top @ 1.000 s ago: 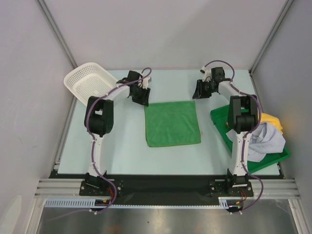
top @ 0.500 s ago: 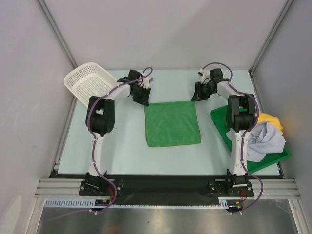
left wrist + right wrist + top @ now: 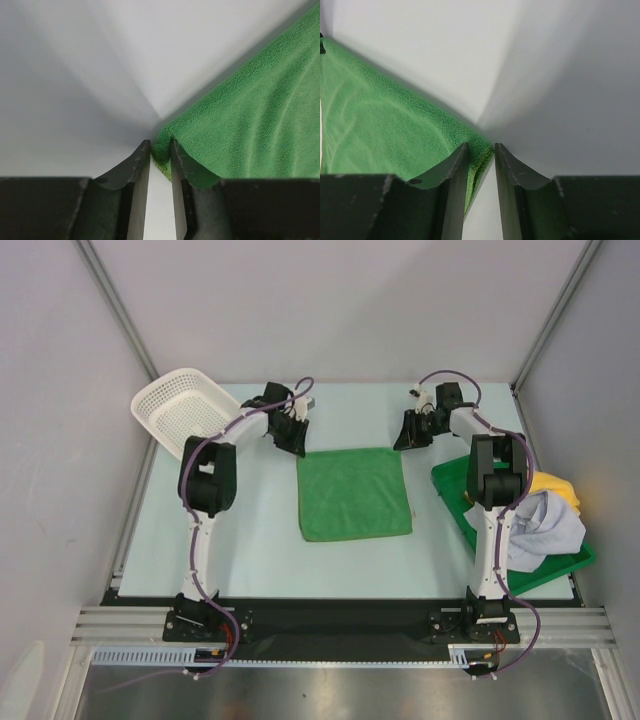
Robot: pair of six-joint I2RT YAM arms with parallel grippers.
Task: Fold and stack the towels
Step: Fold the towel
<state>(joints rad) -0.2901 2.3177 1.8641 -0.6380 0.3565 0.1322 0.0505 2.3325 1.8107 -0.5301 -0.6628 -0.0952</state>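
Here the table (image 3: 250, 530) carries one green towel (image 3: 353, 493), folded once in the middle between the two arms. It is close to square, and its far edge runs from left to right. At the far left stands a white basket (image 3: 180, 410). At the right is a green tray (image 3: 575, 558), which holds a heap of other towels (image 3: 550, 525), pale ones with a yellow one behind.

Both arms reach to the far side of the green towel. The left gripper (image 3: 297, 443) is at the far left corner and the right gripper (image 3: 405, 437) is at the far right corner, so each arm is nearest to its own corner. From both grippers, the whole cloth lies back toward the arm bases.

In the left wrist view the jaws stand only a narrow gap apart, and the tip of the corner sits between them. In the right wrist view the gap is also narrow, and the corner lies between the jaws against one finger. A thin strip of table shows in both gaps, so I cannot tell if either pinch is firm.

I judge that the second fold is only being prepared. The next move probably needs both corners held, then lifted and carried together toward the near edge.
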